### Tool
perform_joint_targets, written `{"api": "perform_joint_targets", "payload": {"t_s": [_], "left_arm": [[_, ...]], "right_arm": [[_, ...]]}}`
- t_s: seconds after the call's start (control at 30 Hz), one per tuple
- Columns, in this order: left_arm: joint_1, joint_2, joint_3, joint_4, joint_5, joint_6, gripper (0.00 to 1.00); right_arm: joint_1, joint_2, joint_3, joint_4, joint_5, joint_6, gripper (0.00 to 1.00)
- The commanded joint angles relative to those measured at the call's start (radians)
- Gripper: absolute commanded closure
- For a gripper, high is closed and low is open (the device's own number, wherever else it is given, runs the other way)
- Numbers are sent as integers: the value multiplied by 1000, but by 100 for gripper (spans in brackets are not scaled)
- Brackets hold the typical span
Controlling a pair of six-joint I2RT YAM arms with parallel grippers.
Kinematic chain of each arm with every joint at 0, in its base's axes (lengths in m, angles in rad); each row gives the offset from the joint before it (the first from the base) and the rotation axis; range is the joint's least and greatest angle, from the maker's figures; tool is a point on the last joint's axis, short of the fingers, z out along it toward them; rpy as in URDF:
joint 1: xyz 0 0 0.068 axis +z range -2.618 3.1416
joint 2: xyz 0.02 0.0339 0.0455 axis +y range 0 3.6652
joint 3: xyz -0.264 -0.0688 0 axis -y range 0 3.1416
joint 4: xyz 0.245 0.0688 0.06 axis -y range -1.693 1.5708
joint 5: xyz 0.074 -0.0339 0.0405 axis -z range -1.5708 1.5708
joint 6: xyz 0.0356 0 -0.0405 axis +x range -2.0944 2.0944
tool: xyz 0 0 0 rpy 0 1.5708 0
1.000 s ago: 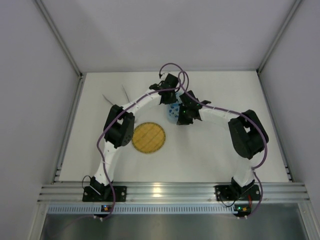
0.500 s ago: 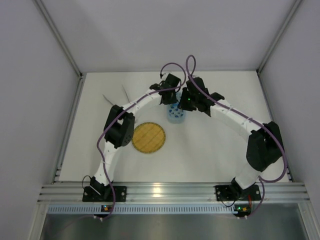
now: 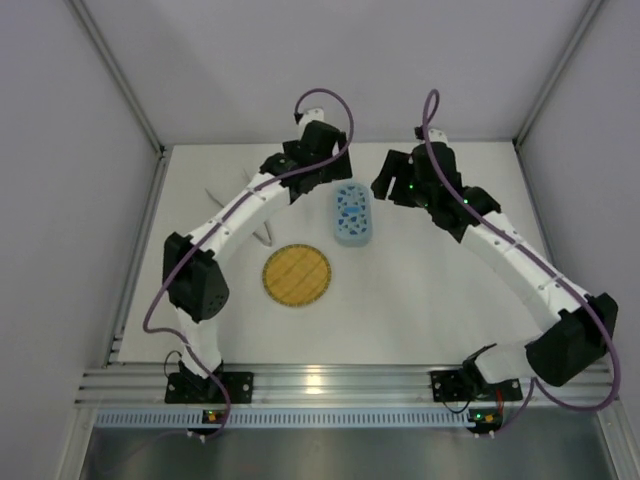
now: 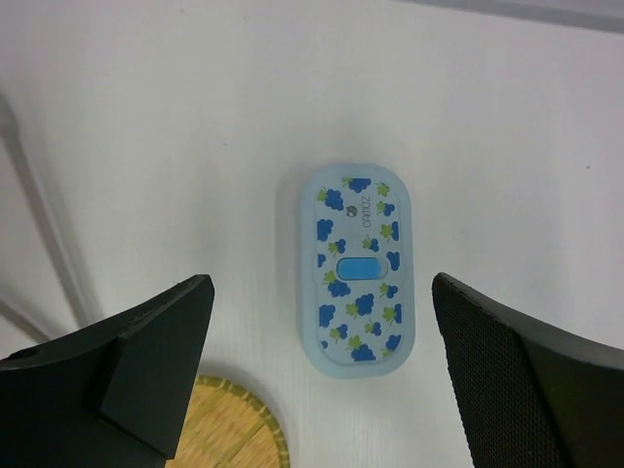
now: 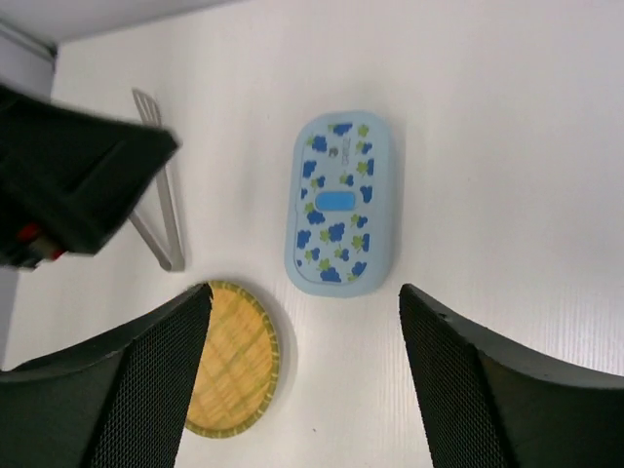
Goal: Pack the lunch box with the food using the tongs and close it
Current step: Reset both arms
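Lunch box (image 3: 354, 215) is sitting flat on the table (image 3: 450, 300) with its lid on, just beyond and to the right of the plate (image 3: 297, 276), not touching it. Tongs (image 5: 164, 195) are lying beyond-left of the plate. Left gripper (image 4: 319, 292) is hovering beyond the plate, and right gripper (image 5: 304, 292) is hovering beyond and further right of it. Both are gaping wide and gripping nothing.
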Motion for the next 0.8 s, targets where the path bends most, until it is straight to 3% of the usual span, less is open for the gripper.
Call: {"api": "perform_joint_targets", "payload": {"t_s": [0.0,0.1,0.23,0.33,0.77], "left_arm": [[-2,-214,-100,-8,-123,62,1],[0,-339,-231,-11,-169,68,1],[8,-481,-369,14,-188,73,1],[15,-559,-412,-5,-202,79,1],[18,-627,-418,-14,-168,133,1]], "right_arm": [[-30,-122,54,-44,92,-65,20],[-37,-204,38,-74,202,-110,1],[-40,-310,-21,-71,369,-171,0],[-40,-387,-80,-49,413,-208,0],[-42,-427,-126,-26,404,-228,1]]}}
